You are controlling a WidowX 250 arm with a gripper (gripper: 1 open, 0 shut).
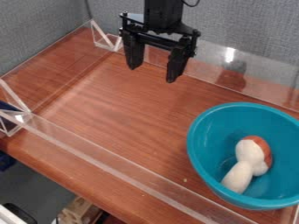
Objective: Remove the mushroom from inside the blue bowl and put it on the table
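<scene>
The blue bowl [211, 144] sits at the right front of the table [117, 105]. Inside it lies the mushroom [246, 164] on its side, cream stem toward the front and reddish-brown cap toward the back. My gripper [156, 63] hangs over the back middle of the table, pointing down, well to the left of and behind the bowl. Its two black fingers [135, 55] stand apart with nothing between them, so it is open.
Low clear acrylic walls [105, 166] edge the table along the front, left and back. A grey fabric backdrop rises behind the back wall. Bare wood lies between my gripper and the bowl.
</scene>
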